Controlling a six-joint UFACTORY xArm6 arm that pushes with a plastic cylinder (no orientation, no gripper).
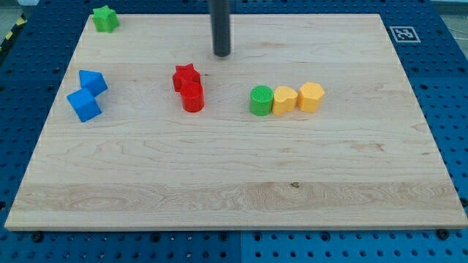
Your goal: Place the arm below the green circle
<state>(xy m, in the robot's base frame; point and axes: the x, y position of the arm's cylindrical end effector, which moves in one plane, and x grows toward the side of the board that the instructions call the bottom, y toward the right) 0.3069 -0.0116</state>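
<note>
My tip above-left of green circle, apparently apart

Open board below green circle.

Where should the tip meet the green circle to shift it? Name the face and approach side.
No gripper here; my tip only pushes. Meet the green circle on its curved left or bottom face. A yellow block touches its right side; the red blocks stand clear to the left.
</note>
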